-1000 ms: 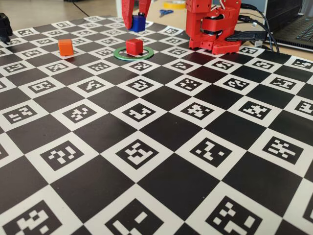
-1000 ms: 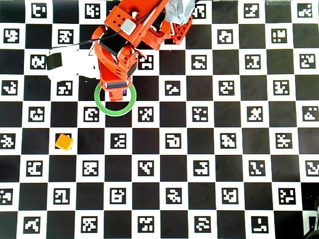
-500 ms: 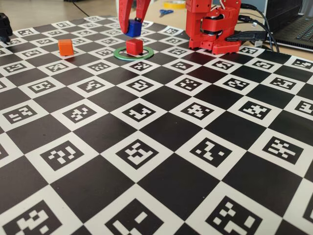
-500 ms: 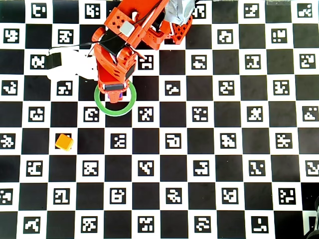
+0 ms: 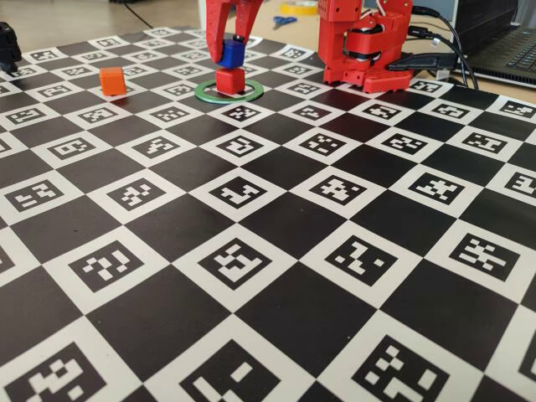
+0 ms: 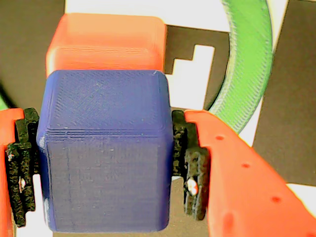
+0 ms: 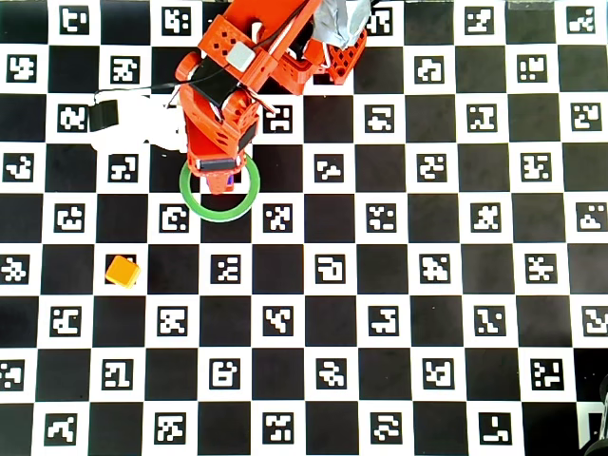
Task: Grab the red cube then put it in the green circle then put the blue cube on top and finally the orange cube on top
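In the fixed view the blue cube (image 5: 232, 54) hangs directly over the red cube (image 5: 229, 80), which sits inside the green circle (image 5: 251, 90). My gripper (image 5: 231, 50) is shut on the blue cube from above. The gap between the two cubes is too thin to judge contact. The wrist view shows the blue cube (image 6: 106, 153) clamped between the black pads (image 6: 190, 163), with the red cube (image 6: 106, 44) under it and the green circle (image 6: 249, 64) at right. The orange cube (image 5: 111, 79) stands apart to the left, also in the overhead view (image 7: 123, 272). There the arm hides the red cube.
The arm's red base (image 5: 364, 46) stands right of the ring, with cables and a laptop (image 5: 502, 46) beyond it. A small black box (image 7: 103, 116) lies left of the arm. The marker-printed checkered mat (image 5: 268, 251) stretches toward the fixed camera.
My gripper has carried the blue cube from behind the ring forward and down until it is right over the red cube. The red and orange cubes have not moved.
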Motion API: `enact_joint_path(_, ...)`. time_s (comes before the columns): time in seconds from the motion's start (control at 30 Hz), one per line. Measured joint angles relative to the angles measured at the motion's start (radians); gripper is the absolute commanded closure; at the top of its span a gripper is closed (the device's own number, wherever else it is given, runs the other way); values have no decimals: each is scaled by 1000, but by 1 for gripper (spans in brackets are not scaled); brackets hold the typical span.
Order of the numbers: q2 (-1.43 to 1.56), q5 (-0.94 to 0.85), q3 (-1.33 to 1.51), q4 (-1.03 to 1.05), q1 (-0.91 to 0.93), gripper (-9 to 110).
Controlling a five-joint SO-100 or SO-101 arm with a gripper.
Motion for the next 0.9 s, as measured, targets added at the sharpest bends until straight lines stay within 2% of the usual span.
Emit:
enact_joint_path(0.37,0,0,11,-14,0,95)
enact_joint_path(0.47,0,0,14,-25,0,85)
enact_joint_path(0.63,0,15,14,-28,0,82)
enact_joint_path(0.9,0,18,23,-28,0,65)
